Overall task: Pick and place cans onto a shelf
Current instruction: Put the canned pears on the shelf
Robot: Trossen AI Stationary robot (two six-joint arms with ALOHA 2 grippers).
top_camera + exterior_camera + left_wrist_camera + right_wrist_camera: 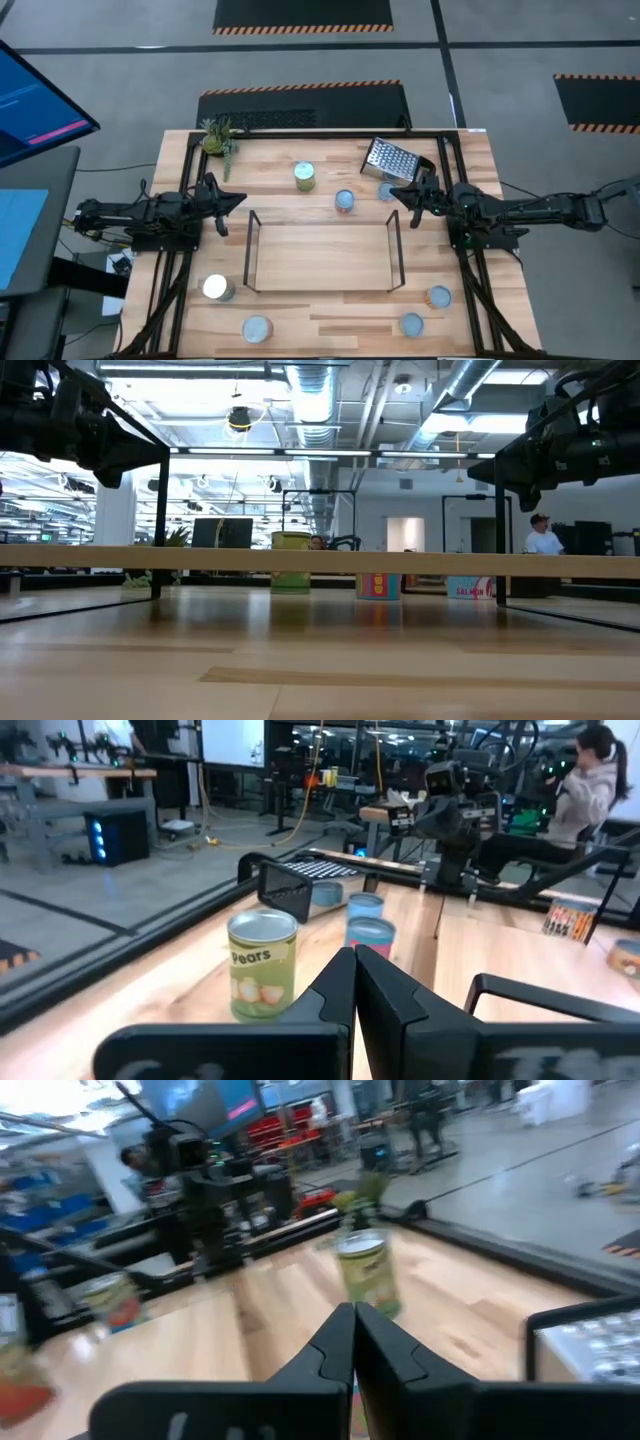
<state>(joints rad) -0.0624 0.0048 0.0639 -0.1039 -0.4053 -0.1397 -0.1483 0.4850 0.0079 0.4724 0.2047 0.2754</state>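
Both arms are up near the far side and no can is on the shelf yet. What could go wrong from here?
1. The grater leans right beside the right gripper and the can by it; reaching for that can may knock it.
2. The shelf has thin wire ends; a carried can could clip them.
3. Both grippers, left included, are shut, so they must open before any grasp.

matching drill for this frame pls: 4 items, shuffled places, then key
Items:
1. pears can
2. grater
3. white-topped can
4. shelf

Places, per the high view:
A. leaning at the table's far right, near the right gripper
B. near edge, left of the shelf
C. middle of the table, no can on it
D. far side, beyond the shelf, left of centre

Pairs: 1-D, 2-A, 3-B, 4-C
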